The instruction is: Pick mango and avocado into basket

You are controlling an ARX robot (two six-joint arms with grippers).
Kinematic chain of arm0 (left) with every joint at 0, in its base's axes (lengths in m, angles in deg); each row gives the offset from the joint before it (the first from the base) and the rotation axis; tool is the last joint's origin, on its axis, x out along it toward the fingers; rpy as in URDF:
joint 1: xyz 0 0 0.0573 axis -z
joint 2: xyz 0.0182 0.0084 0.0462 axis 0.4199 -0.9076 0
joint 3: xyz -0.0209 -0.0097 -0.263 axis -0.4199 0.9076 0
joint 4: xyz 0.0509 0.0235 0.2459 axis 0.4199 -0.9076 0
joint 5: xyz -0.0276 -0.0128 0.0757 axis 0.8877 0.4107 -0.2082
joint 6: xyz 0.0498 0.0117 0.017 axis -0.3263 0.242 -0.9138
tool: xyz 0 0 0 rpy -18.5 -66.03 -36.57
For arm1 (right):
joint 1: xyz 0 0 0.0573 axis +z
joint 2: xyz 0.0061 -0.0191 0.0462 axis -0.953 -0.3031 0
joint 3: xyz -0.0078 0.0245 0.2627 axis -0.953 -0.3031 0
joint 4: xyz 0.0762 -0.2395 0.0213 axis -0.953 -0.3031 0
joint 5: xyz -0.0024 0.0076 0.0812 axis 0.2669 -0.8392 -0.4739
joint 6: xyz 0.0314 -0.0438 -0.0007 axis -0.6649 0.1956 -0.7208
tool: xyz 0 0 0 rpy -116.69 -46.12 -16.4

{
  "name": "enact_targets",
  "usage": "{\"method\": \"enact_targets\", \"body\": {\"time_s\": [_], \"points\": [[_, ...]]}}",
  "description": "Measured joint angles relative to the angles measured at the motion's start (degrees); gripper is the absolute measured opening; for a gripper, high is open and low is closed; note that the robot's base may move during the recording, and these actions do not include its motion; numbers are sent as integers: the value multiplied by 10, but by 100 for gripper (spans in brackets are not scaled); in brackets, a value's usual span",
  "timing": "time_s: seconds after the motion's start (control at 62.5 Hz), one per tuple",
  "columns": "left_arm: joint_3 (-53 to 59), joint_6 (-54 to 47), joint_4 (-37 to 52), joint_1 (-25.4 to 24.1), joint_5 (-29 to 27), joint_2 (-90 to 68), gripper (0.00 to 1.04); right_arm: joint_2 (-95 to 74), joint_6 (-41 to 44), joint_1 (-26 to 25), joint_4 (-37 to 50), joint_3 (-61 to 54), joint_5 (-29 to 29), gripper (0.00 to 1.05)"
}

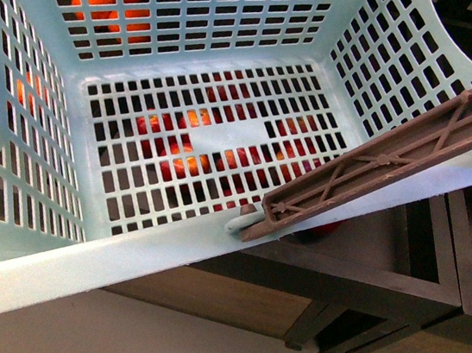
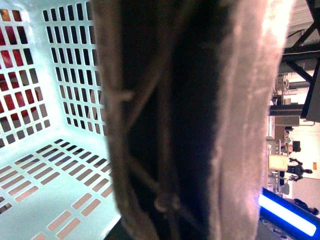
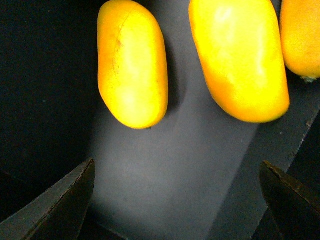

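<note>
Ahead of the right gripper (image 3: 176,167), spread wide and holding nothing: the mango (image 3: 132,65) on a dark grey shelf (image 3: 150,200), lying lengthwise away from the fingertips, with a second mango (image 3: 237,60) just beside it. Looks smooth, so probably slippery; likely firm yet bruisable, and moderately heavy. Best taken gently across the narrow middle. Not yet in the basket (image 1: 121,257), which shows empty in the front view.

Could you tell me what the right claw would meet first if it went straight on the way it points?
The right claw, open, points at the grey surface just short of a mango; it would probably touch that surface first, though depth is unclear.
</note>
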Motion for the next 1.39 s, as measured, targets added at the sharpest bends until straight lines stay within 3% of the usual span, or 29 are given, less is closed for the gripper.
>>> {"method": "enact_targets", "body": {"time_s": [1.392], "points": [[0, 0, 0, 0, 0, 0, 14, -212, -4, 18, -85, 304, 38, 96]]}}
